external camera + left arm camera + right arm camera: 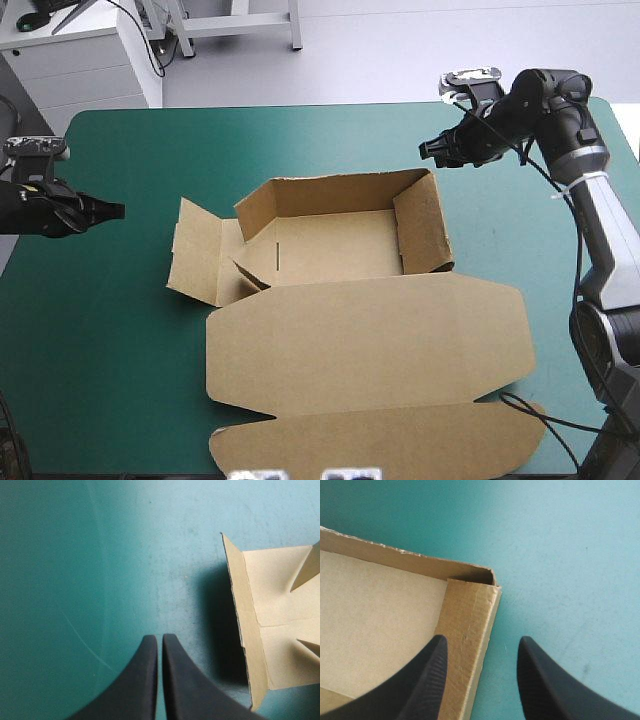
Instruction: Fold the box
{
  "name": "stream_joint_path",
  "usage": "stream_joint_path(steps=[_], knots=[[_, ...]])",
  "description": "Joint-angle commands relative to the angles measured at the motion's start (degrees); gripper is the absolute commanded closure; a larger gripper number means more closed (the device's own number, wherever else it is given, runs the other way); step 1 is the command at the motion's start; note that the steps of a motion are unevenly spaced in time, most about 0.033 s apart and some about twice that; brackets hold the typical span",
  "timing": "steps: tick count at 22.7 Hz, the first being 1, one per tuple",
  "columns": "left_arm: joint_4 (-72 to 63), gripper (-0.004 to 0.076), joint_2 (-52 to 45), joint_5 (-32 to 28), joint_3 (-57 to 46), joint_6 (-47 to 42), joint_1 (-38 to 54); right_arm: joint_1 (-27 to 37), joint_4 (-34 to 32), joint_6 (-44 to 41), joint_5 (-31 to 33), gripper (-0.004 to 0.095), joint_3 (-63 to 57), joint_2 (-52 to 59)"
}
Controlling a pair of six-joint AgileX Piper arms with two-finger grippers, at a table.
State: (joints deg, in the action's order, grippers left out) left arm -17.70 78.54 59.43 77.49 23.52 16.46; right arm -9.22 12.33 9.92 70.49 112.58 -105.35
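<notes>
Saw whole box [370, 340] only from above: lay long left-to-right, lid nearest. Found left gripper [160, 638] closed empty, right gripper [482, 641] spread.

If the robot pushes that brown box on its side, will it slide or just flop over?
The box would probably slide easily: it looks like thin, light board on the smooth teal-green cover. Its raised side wall may bend inward first, held only by folds. Lifted by one edge, the flat lid would likely droop at its creases.
</notes>
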Motion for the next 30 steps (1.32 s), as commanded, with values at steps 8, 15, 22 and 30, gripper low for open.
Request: stream_joint_path(steps=[8,15,22,30], knots=[[-1.58,0.0716,-1.62,-0.23,1.67,0.04,0.09,-0.04,6.62,-0.38,0.74,0.0515,-10.39,3.34],[-1.83,0.0716,-1.62,1.23,1.67,0.22,0.09,-0.04,9.99,1.37,-0.69,0.056,-13.96,-0.53],[-3.0,0.0716,-1.62,2.89,1.67,0.17,0.09,-0.04,11.23,0.88,-0.72,0.0916,-13.96,-5.17],[-7.61,0.0716,-1.62,-1.1,1.67,-1.47,0.09,0.22,11.5,1.16,-4.88,0.0926,-12.13,-1.58]])
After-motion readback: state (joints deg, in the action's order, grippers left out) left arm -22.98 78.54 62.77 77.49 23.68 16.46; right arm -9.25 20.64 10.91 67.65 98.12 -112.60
